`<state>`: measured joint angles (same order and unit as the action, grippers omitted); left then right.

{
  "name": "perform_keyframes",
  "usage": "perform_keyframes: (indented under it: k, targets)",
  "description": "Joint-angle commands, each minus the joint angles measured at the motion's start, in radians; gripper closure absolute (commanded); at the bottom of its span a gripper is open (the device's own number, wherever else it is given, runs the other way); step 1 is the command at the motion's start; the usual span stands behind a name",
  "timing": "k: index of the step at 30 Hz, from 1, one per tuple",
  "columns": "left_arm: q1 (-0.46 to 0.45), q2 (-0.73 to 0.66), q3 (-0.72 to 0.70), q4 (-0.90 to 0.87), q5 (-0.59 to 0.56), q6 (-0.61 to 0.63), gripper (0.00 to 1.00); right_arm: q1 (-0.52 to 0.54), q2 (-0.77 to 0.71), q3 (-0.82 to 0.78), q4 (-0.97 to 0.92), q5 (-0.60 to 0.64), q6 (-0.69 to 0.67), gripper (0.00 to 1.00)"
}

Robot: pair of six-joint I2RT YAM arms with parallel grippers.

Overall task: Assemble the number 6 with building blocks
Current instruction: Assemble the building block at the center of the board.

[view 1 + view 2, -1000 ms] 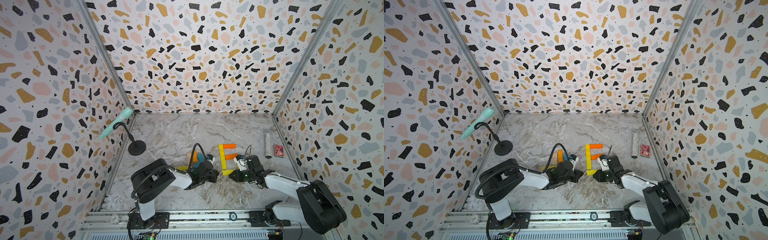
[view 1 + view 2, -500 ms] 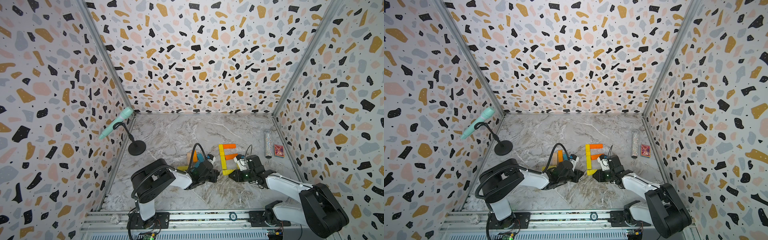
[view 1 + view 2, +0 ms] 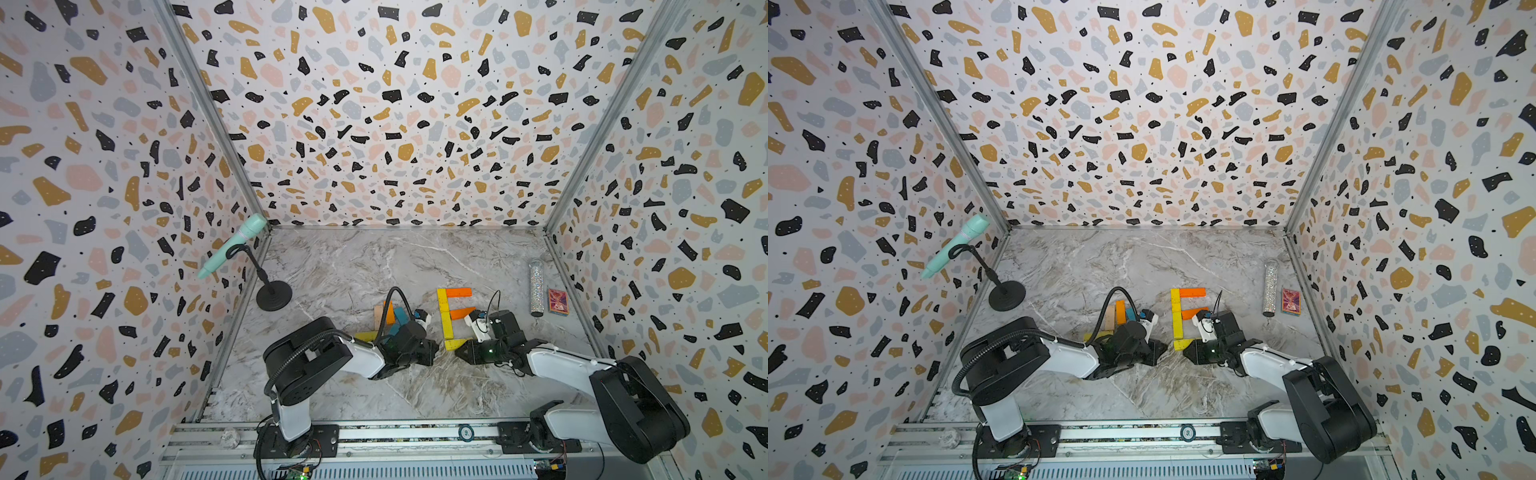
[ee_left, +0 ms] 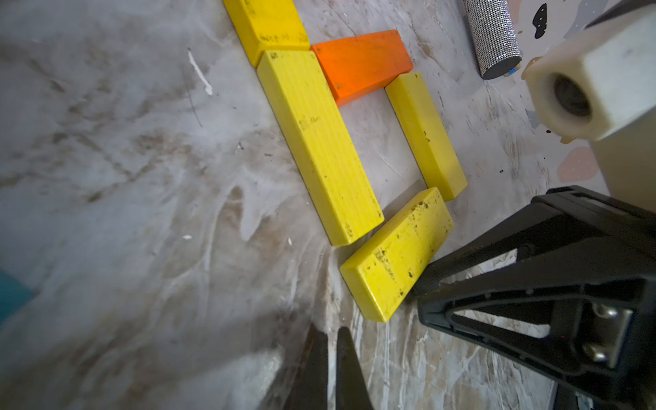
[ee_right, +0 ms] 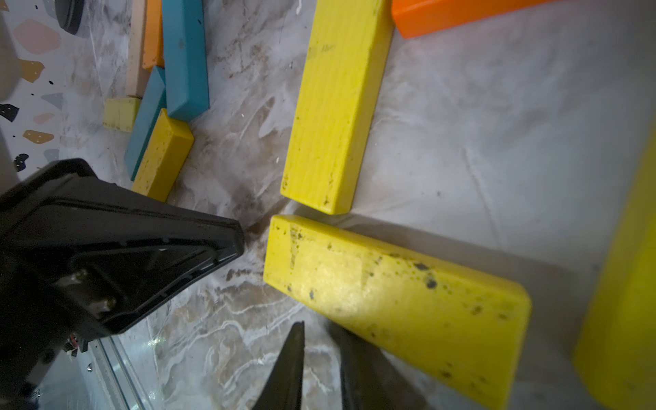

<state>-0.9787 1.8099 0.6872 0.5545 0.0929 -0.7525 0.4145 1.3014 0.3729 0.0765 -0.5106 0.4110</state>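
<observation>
Marble-look tabletop [image 3: 374, 266] inside terrazzo-print walls [image 3: 374, 124]. Lower centre in both top views: the number 6 [image 3: 444, 320], blocky, built of flat painted wood planks w/ scuffed, speckled faces: two yellow end to end as spine, orange top bar, orange mid bar, yellow right side, yellow bottom plank [image 4: 397, 255] lying skewed, one corner just beside spine's end. Slim black tips of left claw [image 4: 330, 332] closed, empty. Tips of right claw [image 5: 319, 330] a slit apart, gripping nothing; one finger at bottom plank's long edge. Spare building blocks [image 5: 184, 60], teal, orange, pale, yellow, heaped left of the 6.
</observation>
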Motion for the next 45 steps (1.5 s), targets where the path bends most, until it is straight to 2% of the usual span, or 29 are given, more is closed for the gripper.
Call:
perform_keyframes:
  k: [1,13,18,21,23,25,27,30,32,33,35,36,38,42,45]
  targets:
    - [-0.007,0.009,0.018,0.028,0.004,0.009,1.0,0.002,0.023,-0.002,-0.008,0.016,0.005,0.79]
    - [-0.007,0.012,0.019,0.033,0.007,0.007,1.0,-0.006,0.0,0.005,-0.031,0.024,0.003,0.79]
    - [-0.007,0.004,0.017,0.027,0.002,0.005,1.0,-0.022,-0.124,0.024,-0.11,0.055,0.015,0.8]
    - [-0.007,-0.029,-0.001,0.038,-0.018,-0.007,1.0,-0.103,-0.292,0.009,-0.148,0.07,0.05,0.85]
    - [-0.007,-0.047,-0.006,0.036,-0.021,-0.004,1.0,-0.193,-0.395,-0.006,-0.171,0.064,0.066,0.87]
    - [-0.007,-0.047,0.003,0.026,-0.014,0.005,1.0,-0.27,-0.423,0.004,-0.222,0.051,0.038,0.87]
    - [-0.007,-0.04,-0.001,0.04,-0.006,0.0,1.0,-0.313,-0.393,0.015,-0.244,0.016,0.003,0.87]
    - [-0.008,-0.028,-0.003,0.047,-0.004,0.001,1.0,-0.298,-0.331,0.026,-0.232,-0.04,-0.009,0.87]
    - [-0.006,-0.022,-0.005,0.052,-0.007,0.001,1.0,-0.252,-0.316,0.033,-0.243,0.015,-0.005,0.87]
    - [-0.007,-0.017,-0.003,0.053,-0.003,0.002,1.0,-0.225,-0.303,0.043,-0.26,0.081,0.002,0.86]
    - [-0.008,-0.008,-0.001,0.055,0.004,0.002,1.0,-0.222,-0.281,0.043,-0.245,0.105,0.015,0.86]
    - [-0.01,-0.006,-0.002,0.058,0.005,0.0,1.0,-0.226,-0.279,0.043,-0.231,0.117,0.024,0.85]
    - [-0.012,-0.006,-0.008,0.061,0.004,-0.001,1.0,-0.238,-0.284,0.049,-0.22,0.151,0.032,0.75]
    - [-0.014,0.001,-0.014,0.074,-0.007,-0.004,1.0,-0.29,-0.264,0.066,-0.197,0.143,0.003,0.72]
    - [-0.013,0.025,-0.005,0.088,0.003,-0.008,1.0,-0.296,-0.189,0.098,-0.189,0.14,-0.044,0.64]
